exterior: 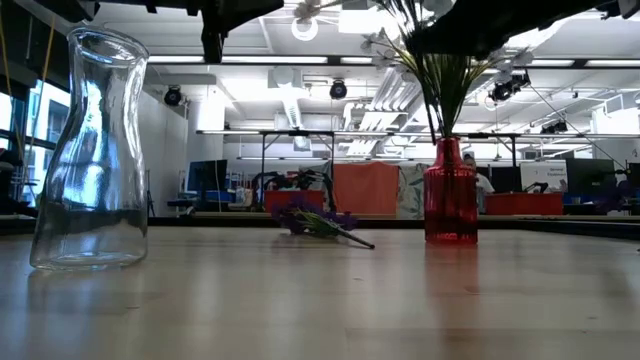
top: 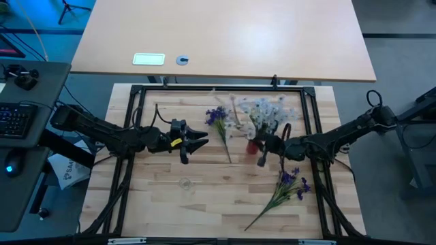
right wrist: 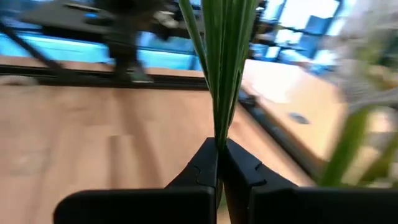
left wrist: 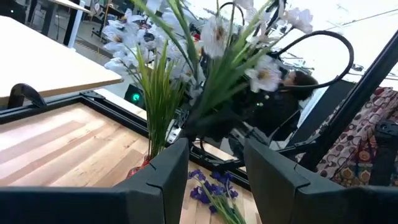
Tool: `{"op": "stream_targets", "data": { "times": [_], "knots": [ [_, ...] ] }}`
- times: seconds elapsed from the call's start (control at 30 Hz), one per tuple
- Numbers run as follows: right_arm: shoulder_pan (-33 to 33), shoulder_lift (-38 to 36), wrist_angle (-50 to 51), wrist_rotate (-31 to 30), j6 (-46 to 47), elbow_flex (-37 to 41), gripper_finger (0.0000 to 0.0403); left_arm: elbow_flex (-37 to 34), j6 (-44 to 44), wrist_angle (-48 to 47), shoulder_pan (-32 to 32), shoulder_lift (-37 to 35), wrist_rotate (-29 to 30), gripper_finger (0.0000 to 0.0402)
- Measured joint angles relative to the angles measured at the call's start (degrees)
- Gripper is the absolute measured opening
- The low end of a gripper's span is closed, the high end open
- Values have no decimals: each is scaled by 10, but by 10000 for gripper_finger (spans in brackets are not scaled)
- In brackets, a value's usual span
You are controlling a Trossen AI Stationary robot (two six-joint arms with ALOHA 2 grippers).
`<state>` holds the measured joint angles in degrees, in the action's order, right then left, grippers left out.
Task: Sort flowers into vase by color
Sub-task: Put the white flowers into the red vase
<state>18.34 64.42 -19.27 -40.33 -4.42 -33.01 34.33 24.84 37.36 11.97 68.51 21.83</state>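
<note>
Toward the front edge of the worktop stands a clear glass carafe, upright and holding nothing, seen in the overhead view as a faint ring left of centre. Toward the front right corner lies one purple sprig, dark violet blossoms at the top of a thin green stem that slants down toward the front edge. Farther back, near the middle, the left gripper hovers above the wood with its two dark fingers parted and nothing between them, pointing toward the right side. Just beyond its tips lies the second purple sprig, blossoms toward the back edge and stem running forward; in the low view it rests flat on the wood between the carafe and the red vase. That vase, a small translucent red bottle, stands upright right of centre and holds a bundle of white flowers, pale white-bluish blossoms on long green grassy leaves that spread out toward the back edge. The right gripper sits just in front of the vase, its fingers pressed together on a bunch of green stems that rise straight up from between them.
</note>
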Motion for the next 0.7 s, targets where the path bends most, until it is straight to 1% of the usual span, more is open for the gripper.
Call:
{"op": "stream_targets", "data": {
  "times": [0.13,0.27,0.47,0.57,0.63,0.7],
  "knots": [
    [0,0,-12,-85,-20,0,0,0,0,0,0,0,1,143],
    [1,0,-13,-142,-21,0,0,0,0,0,1,0,1,143],
    [4,0,-24,-148,-21,0,0,0,0,0,1,0,0,143],
    [7,0,-22,-145,-23,-16,0,0,0,-1,1,0,-2,143],
    [10,-1,-10,-138,-36,-31,0,0,0,-2,1,0,-3,143],
    [13,-1,24,-132,-37,-49,0,0,0,-3,1,0,-3,142]
  ]
}}
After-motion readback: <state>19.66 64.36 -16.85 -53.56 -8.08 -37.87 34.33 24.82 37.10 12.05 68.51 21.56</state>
